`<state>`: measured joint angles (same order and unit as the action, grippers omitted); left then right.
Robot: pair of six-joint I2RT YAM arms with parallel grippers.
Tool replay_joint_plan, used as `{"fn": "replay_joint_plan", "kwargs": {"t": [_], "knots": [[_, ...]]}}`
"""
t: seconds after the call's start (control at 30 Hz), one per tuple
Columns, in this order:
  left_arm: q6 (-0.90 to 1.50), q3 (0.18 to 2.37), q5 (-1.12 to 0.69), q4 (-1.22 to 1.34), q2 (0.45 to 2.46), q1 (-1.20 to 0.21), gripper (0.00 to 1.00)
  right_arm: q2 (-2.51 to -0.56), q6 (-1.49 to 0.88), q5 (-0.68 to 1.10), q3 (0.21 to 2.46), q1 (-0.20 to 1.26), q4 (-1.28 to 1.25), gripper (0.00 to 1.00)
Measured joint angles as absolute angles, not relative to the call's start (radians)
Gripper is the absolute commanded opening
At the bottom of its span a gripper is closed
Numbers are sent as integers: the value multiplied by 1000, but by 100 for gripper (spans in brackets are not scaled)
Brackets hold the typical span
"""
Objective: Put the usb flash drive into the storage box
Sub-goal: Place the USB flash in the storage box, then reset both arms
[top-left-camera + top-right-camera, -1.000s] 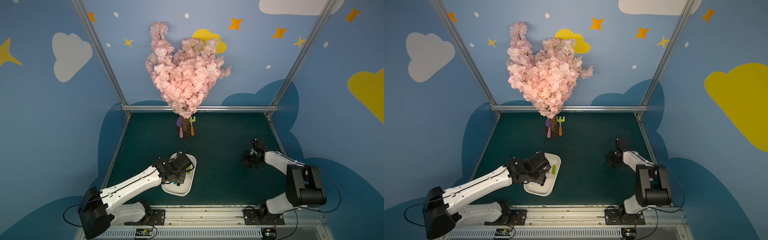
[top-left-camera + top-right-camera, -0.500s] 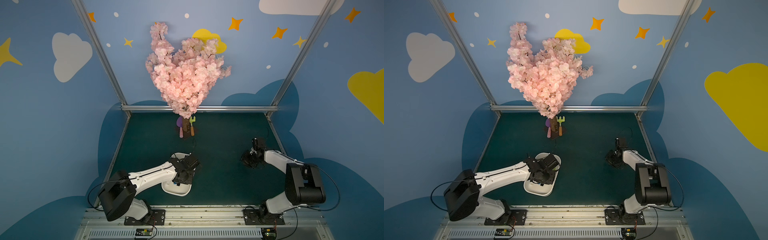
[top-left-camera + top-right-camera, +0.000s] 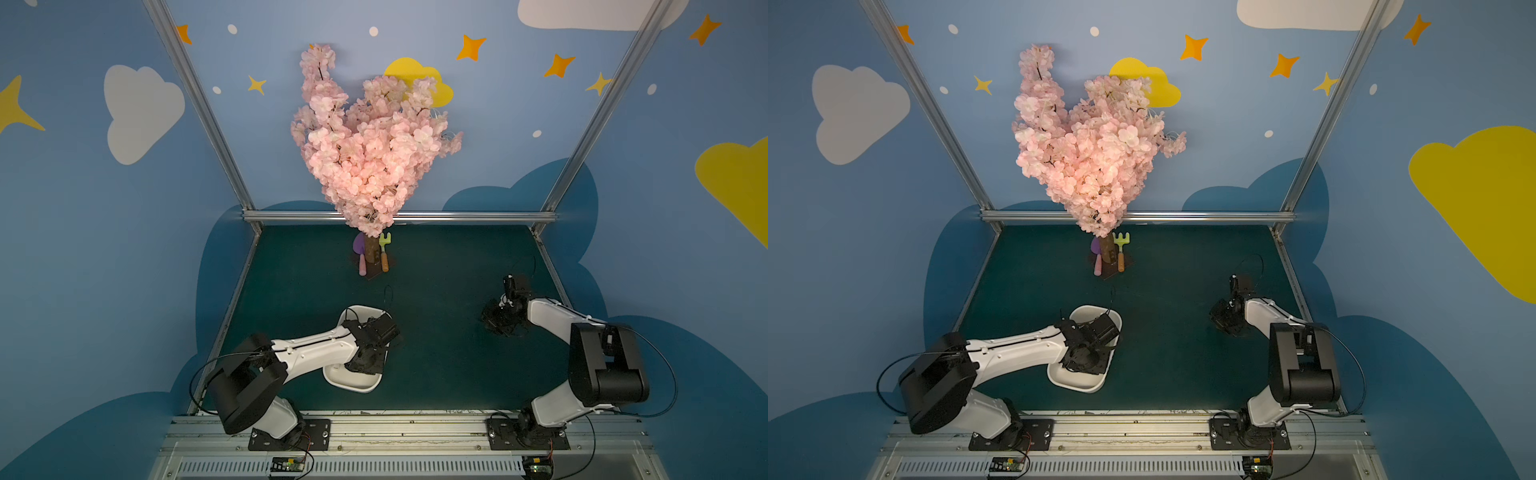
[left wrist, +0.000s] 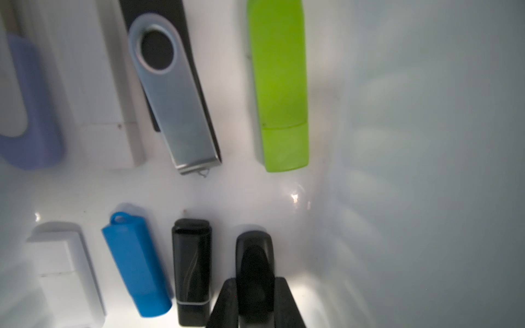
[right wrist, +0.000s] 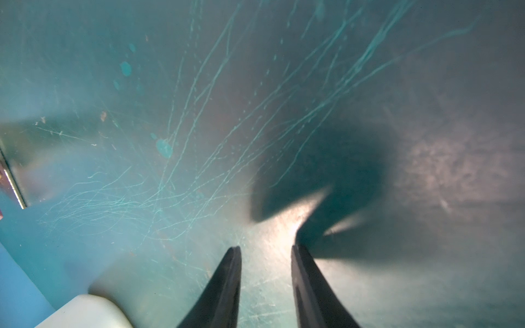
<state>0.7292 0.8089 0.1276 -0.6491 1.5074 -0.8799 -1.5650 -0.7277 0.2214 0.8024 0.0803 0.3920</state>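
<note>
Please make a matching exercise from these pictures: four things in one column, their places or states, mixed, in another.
1 green stick
2 blue stick
3 left gripper
4 right gripper

A open, over the green table
B shut on the rounded black stick
C beside the silver stick
D beside the square black stick

Pairs: 1-C, 2-D, 3-B, 4-A

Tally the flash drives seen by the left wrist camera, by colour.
White drives: 2
Black: 2, loose black drive and held black drive in the left claw
Black-and-silver swivel drive: 1
Green drive: 1
Blue drive: 1
Lavender drive, cut off by the frame: 1
Total: 8
</note>
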Motion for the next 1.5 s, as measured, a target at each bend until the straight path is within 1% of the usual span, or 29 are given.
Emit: {"fn": "replay_joint_plan", "kwargs": {"t": [0.23, 0.3, 0.5, 0.63, 0.8, 0.87, 0.93, 1.13, 1.2, 1.23, 1.3, 1.33, 1.5], "knots": [[725, 809, 128, -646, 1507, -880, 42, -1565, -728, 221, 802, 80, 392, 36], [723, 811, 128, -648, 1507, -880, 46, -1565, -728, 222, 802, 81, 392, 36], [714, 852, 134, -677, 1492, -884, 48, -1570, -727, 222, 804, 82, 392, 36], [701, 889, 145, -704, 1434, -884, 50, -1571, -717, 221, 807, 84, 397, 36], [669, 923, 190, -716, 1236, -867, 62, -1559, -689, 183, 837, 115, 412, 36], [657, 922, 230, -709, 1145, -831, 64, -1538, -673, 154, 847, 138, 426, 37], [647, 912, 262, -691, 1067, -762, 66, -1512, -657, 121, 857, 158, 434, 39], [613, 800, 376, -604, 917, -476, 67, -1377, -609, -7, 871, 200, 458, 41], [605, 739, 405, -544, 883, -384, 69, -1315, -590, -73, 870, 207, 461, 43], [598, 710, 421, -511, 871, -350, 71, -1285, -576, -104, 866, 211, 454, 44], [558, 638, 465, -413, 855, -297, 80, -1206, -533, -180, 833, 222, 411, 48], [537, 606, 493, -365, 855, -286, 83, -1169, -507, -212, 809, 226, 382, 48], [399, 432, 619, -56, 922, -250, 93, -1030, -338, -355, 636, 235, 181, 50]]}}
